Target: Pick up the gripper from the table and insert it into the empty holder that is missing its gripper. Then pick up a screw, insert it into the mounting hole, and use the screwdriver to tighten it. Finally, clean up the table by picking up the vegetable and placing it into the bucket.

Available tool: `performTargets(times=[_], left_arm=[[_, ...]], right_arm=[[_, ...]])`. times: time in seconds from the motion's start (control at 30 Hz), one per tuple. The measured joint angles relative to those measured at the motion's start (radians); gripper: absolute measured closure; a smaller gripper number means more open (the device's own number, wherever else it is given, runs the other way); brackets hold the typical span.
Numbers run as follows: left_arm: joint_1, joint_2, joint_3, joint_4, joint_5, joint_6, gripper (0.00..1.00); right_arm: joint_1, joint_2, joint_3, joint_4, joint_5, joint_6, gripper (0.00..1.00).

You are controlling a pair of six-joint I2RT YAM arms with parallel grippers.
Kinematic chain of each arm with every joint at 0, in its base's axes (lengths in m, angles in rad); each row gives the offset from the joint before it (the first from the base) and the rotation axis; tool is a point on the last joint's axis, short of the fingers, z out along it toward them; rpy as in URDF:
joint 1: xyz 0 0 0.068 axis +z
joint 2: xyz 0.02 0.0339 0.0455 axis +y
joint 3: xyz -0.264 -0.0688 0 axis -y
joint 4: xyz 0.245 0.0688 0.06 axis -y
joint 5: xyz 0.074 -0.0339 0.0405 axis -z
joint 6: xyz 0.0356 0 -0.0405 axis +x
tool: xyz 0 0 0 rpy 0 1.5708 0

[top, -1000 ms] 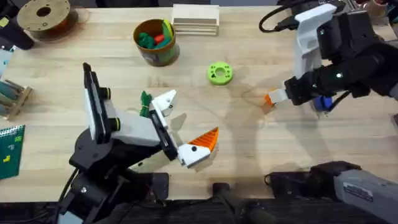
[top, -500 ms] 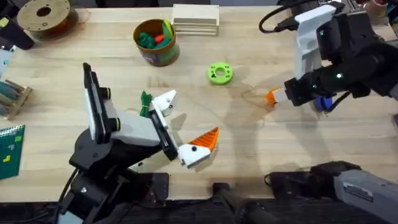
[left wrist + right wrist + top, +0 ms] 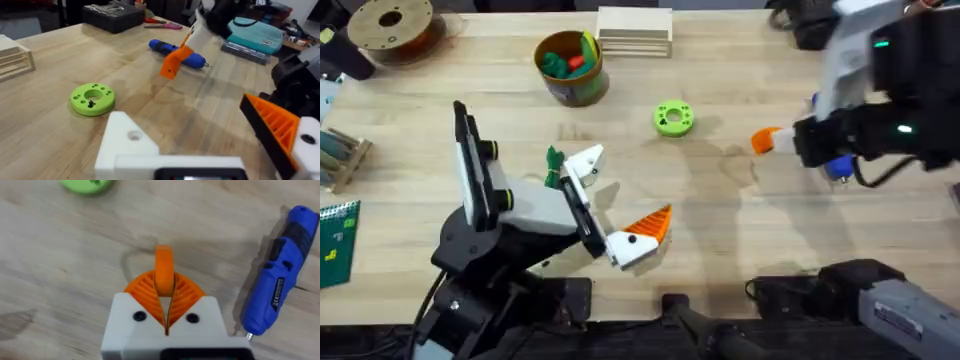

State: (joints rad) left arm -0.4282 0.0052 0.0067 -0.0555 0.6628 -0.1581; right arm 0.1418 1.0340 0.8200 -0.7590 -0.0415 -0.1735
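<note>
Pale wood tabletop [image 3: 740,230] runs under everything I can see from here. Far left in the overhead view, the brown spool [image 3: 390,25] is cut by the picture's edge. Further right sits the bucket [image 3: 570,68], olive-gold, with green and red toy pieces inside it. Below it my left end effector [image 3: 620,205] lies low over the wood, its fingers spread apart: one white holder [image 3: 584,163] has a bare face with an open mounting hole, the other finger [image 3: 638,240] carries its orange pad. The vegetable [image 3: 554,165] lies just beside the bare holder, partly hidden behind it, so I cannot tell whether they touch. Near the middle rests the bright green disc [image 3: 672,118], with a small dark screw [image 3: 91,104] in its recess in the left wrist view.

Further right, my right end effector [image 3: 165,287] is clamped on the gripper [image 3: 164,275], whose orange tip sticks out between the ribbed pads, lifted above the tabletop. The screwdriver [image 3: 277,292] lies on the wood just beside it; in the overhead view the dark arm covers most of the tool.
</note>
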Motion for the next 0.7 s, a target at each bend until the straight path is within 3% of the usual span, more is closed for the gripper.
performTargets(times=[0.1, 0.23, 0.33, 0.47, 0.7], left_arm=[[0.0, 0.0, 0.0, 0.0, 0.0, 0.0, 0.014], [0.0, 0.0, 0.0, 0.0, 0.0, 0.0, 0.014], [0.0, 0.0, 0.0, 0.0, 0.0, 0.0, 0.014], [0.0, 0.0, 0.0, 0.0, 0.0, 0.0, 0.014], [0.0, 0.0, 0.0, 0.0, 0.0, 0.0, 0.014]], right_arm=[[-0.058, -0.08, 0.0, 0.03, -0.107, 0.039, 0.985], [-0.164, -0.101, -0.024, 0.198, -0.379, 0.128, 0.985], [-0.196, -0.069, -0.091, 0.341, -0.608, 0.229, 0.985], [-0.182, 0.028, -0.149, 0.416, -0.824, 0.38, 0.985], [-0.042, 0.148, -0.156, 0.504, -0.951, 0.574, 0.985]])
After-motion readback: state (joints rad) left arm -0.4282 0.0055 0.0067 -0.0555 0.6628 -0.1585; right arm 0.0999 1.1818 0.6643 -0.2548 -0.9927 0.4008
